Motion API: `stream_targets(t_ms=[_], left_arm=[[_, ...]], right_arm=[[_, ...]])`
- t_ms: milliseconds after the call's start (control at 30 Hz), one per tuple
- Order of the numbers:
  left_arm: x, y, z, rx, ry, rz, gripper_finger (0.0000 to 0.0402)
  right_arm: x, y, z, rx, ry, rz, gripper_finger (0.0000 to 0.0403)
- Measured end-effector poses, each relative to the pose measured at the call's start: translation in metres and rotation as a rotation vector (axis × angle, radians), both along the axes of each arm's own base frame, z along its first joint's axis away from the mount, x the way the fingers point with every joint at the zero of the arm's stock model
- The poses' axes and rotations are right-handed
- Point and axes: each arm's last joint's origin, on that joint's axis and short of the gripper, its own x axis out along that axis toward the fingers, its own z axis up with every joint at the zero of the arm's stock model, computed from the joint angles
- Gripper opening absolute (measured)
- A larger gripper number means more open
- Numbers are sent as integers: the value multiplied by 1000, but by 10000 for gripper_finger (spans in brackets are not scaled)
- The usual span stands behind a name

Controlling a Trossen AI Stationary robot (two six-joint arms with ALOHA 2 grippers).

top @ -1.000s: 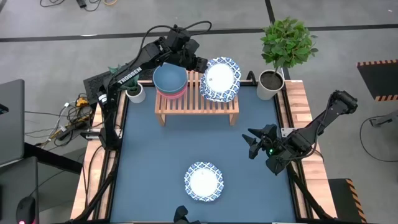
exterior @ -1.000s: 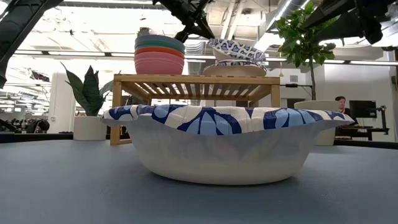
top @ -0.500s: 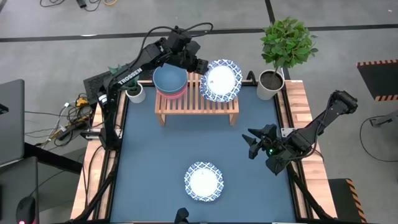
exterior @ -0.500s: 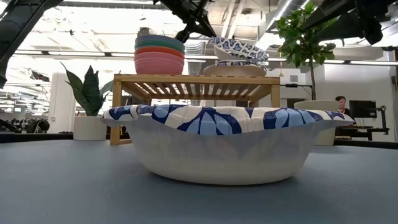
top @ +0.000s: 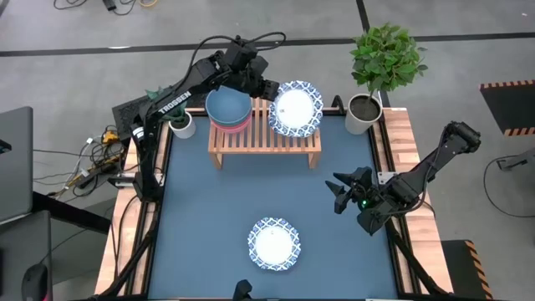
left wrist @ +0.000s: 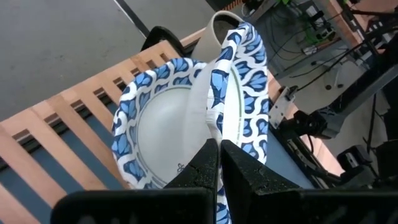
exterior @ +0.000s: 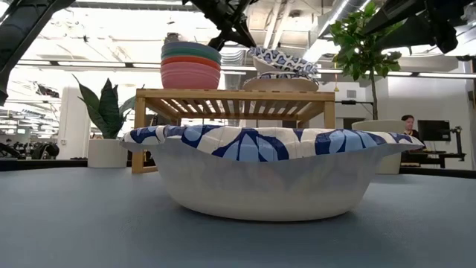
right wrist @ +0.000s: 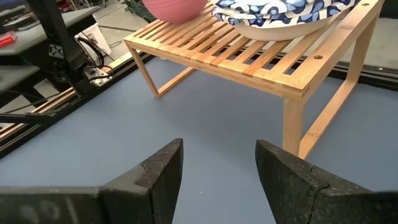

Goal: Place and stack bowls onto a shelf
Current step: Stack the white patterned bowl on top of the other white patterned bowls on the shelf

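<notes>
Left claw (left wrist: 217,163) is pinched shut on the rim of a patterned bowl (top: 298,107), which I'm setting, tilted, onto another patterned bowl on the right half of the shelf (top: 264,136), beside the teal bowl (top: 228,104) nested in the pink one (top: 231,124). I judge release comes next: level it, then let go. Right claw (right wrist: 217,163) hangs open over the counter's (top: 209,209) right side; the third patterned bowl (top: 273,243) waits near the front edge.
</notes>
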Motion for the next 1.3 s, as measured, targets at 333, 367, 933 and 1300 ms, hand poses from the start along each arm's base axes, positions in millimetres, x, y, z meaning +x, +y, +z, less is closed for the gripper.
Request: stream_targets(t_ms=[333, 367, 933, 1300], left_arm=[[0, -1, -1, 11, 19, 21, 0], [1, -2, -1, 15, 22, 27, 2], [8, -12, -1, 152, 75, 26, 114], [4, -58, 24, 193, -3, -274, 126]], right_arm=[[0, 0, 0, 1, 0, 0, 226], [0, 0, 0, 2, 0, 1, 226], [0, 1, 0, 15, 7, 12, 226], [0, 1, 0, 17, 5, 12, 226]])
